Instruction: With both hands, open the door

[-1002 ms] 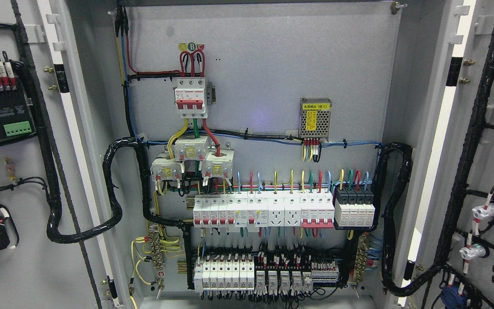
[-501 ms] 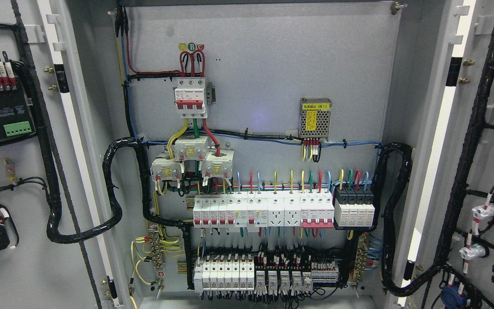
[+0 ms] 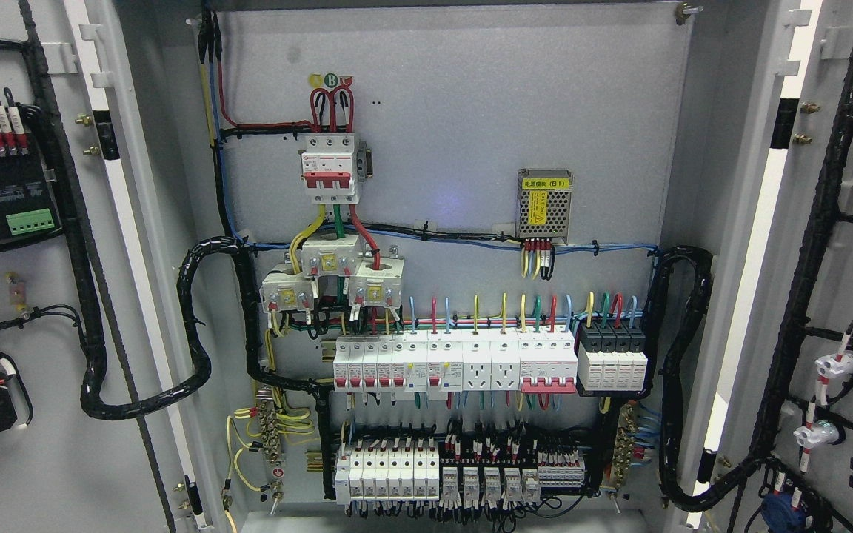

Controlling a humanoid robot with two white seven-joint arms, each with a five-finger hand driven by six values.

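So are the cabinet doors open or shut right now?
Open. Both the left door and right door are swung wide, inner wiring facing the camera, exposing the breaker panel.

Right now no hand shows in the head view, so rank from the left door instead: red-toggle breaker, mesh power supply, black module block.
Going across the picture from the left door:
1. red-toggle breaker, upper left of the backplate.
2. mesh power supply, right of centre.
3. black module block, lower right, at the end of the breaker row.

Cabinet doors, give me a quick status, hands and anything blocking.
Both hands out of view. Left door and right door swung wide open, breaker panel fully exposed. Nothing blocking either door.
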